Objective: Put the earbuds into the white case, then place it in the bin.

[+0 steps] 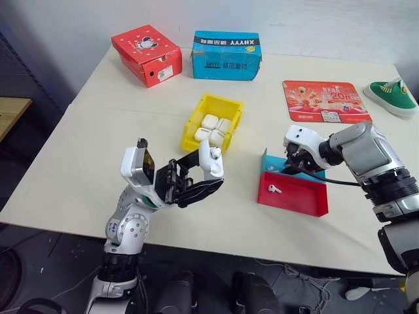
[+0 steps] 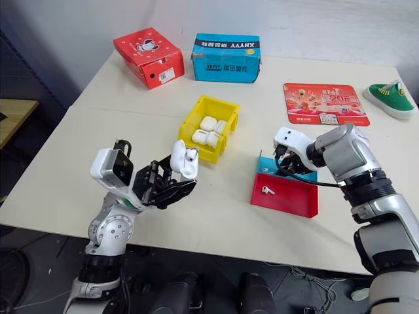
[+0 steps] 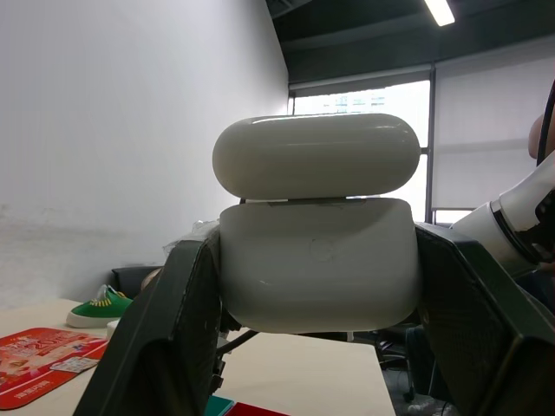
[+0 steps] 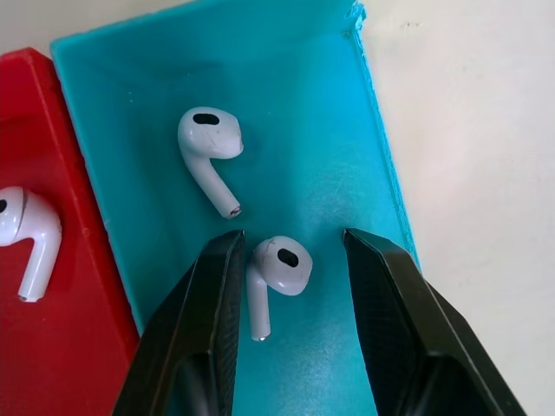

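Note:
My left gripper (image 1: 196, 182) is shut on the white case (image 1: 213, 163), held up above the table's front with its lid (image 3: 316, 156) flipped open. What looks like one earbud sits in its mouth (image 2: 190, 156). My right gripper (image 4: 291, 238) points down into the blue half of the tray (image 4: 347, 130), open, with its fingers on either side of an earbud (image 4: 279, 267) lying there. A second earbud (image 4: 211, 143) lies just beyond it on the blue. A third (image 1: 274, 189) lies in the red half. The yellow bin (image 1: 190, 127) stands mid-table and holds several white cases.
The red-and-blue tray (image 1: 308, 203) sits at the front right. A red box (image 1: 147, 54) and a blue box (image 1: 226, 55) stand along the far edge. At the far right lie a red printed mat (image 1: 324, 101) and a green shoe (image 1: 393, 97).

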Action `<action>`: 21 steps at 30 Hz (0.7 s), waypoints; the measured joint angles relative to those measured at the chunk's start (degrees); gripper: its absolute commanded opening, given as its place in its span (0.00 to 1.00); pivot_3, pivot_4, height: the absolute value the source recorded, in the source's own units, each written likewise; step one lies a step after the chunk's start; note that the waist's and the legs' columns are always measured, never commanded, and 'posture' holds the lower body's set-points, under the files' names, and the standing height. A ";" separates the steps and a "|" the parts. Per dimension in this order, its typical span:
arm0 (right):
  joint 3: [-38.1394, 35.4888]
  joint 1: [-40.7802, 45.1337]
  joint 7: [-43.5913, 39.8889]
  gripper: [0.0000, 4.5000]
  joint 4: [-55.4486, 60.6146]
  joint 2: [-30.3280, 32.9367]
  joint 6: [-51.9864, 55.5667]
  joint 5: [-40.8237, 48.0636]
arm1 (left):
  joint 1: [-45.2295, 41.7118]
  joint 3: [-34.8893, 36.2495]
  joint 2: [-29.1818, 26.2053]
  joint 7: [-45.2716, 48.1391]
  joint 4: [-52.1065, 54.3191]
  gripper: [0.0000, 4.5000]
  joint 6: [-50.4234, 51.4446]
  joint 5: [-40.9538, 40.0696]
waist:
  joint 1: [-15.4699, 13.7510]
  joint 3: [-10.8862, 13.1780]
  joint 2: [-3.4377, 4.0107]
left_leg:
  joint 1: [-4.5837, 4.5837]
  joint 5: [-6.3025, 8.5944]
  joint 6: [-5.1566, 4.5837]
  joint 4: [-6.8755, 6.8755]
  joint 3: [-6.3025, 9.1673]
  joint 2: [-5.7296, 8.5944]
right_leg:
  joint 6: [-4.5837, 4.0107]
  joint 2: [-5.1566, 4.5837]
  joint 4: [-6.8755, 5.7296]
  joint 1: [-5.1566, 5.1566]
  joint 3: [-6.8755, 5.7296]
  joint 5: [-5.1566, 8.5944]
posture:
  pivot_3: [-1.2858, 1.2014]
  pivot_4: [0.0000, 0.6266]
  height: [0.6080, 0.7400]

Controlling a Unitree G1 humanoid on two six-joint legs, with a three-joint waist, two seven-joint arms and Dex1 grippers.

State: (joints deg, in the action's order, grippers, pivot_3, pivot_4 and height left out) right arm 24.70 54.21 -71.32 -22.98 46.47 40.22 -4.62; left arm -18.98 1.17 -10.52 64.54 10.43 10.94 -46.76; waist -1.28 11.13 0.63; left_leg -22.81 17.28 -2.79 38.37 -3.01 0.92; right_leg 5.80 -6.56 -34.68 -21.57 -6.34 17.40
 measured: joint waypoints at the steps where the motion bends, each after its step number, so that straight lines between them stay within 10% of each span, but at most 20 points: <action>1: 0.00 0.00 -0.43 0.40 0.05 0.00 0.18 -0.31 | 0.00 0.00 -0.02 -0.04 0.00 0.62 0.00 0.00 | 0.02 0.00 0.00 | 0.00 0.00 0.00 0.01 0.00 0.00 | 0.00 0.00 0.00 0.00 0.00 0.00 | 0.52 0.24 1.00; 14: 0.01 -0.18 -1.07 0.40 1.53 0.06 2.51 -2.31 | -0.32 0.00 0.06 -0.19 -0.01 0.62 -0.07 0.00 | 0.02 0.00 0.00 | 0.03 0.00 0.00 0.05 0.00 0.00 | 0.00 -0.01 -0.05 0.01 0.03 0.00 | 0.52 0.24 1.00; 21: -0.06 -1.02 -1.46 0.12 3.37 0.05 2.56 -2.14 | -0.48 0.02 0.07 -0.24 -0.04 0.62 -0.14 0.02 | 0.08 0.00 -0.01 | 0.05 0.00 0.00 0.11 -0.01 0.00 | 0.00 -0.01 -0.10 0.02 0.05 0.00 | 0.52 0.24 1.00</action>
State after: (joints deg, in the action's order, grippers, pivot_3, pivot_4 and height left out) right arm 24.64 53.20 -72.78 -19.61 46.52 42.78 -6.75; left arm -19.46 1.19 -10.45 64.30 10.40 10.80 -46.75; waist -1.20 11.12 0.62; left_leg -22.76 17.28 -2.78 38.48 -3.02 0.92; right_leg 5.80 -6.56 -34.78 -21.55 -6.29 17.40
